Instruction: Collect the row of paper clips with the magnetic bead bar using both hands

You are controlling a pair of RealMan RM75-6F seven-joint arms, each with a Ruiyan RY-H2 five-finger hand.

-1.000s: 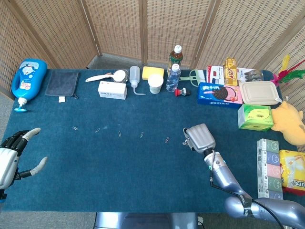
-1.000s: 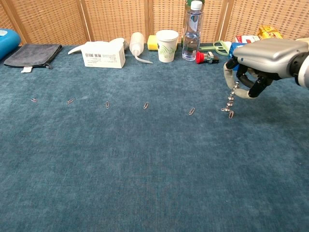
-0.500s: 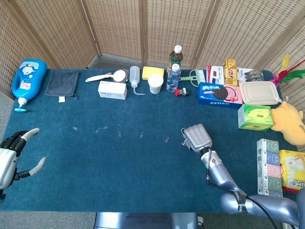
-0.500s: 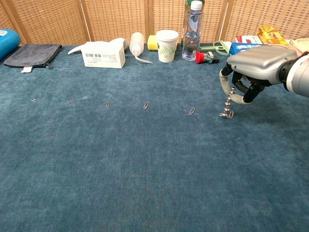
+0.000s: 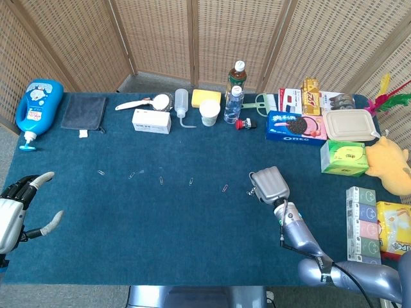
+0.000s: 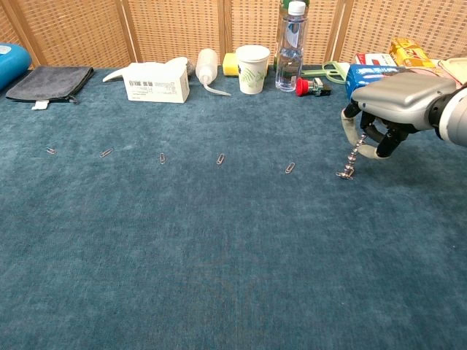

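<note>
Several paper clips lie in a row on the blue cloth, from the leftmost clip (image 6: 50, 151) to the rightmost clip (image 6: 290, 168); the same row (image 5: 160, 180) shows in the head view. My right hand (image 6: 398, 102) (image 5: 270, 185) hovers right of the row and pinches the magnetic bead bar (image 6: 352, 160), which dangles with its lower end touching the cloth. Two paper clips are at that end. My left hand (image 5: 18, 212) waits at the table's near left edge with fingers spread, holding nothing.
Along the back stand a white box (image 6: 155, 81), squeeze bottle (image 6: 206, 67), paper cup (image 6: 252, 68) and water bottle (image 6: 291, 45). A grey pouch (image 6: 49, 81) lies back left. Snack boxes (image 5: 295, 126) and tissue packs (image 5: 368, 224) fill the right side.
My right hand shifted left toward the row half a second ago, then moved back right; the bead bar swung with it and has two clips at its end. The left hand stayed still.
</note>
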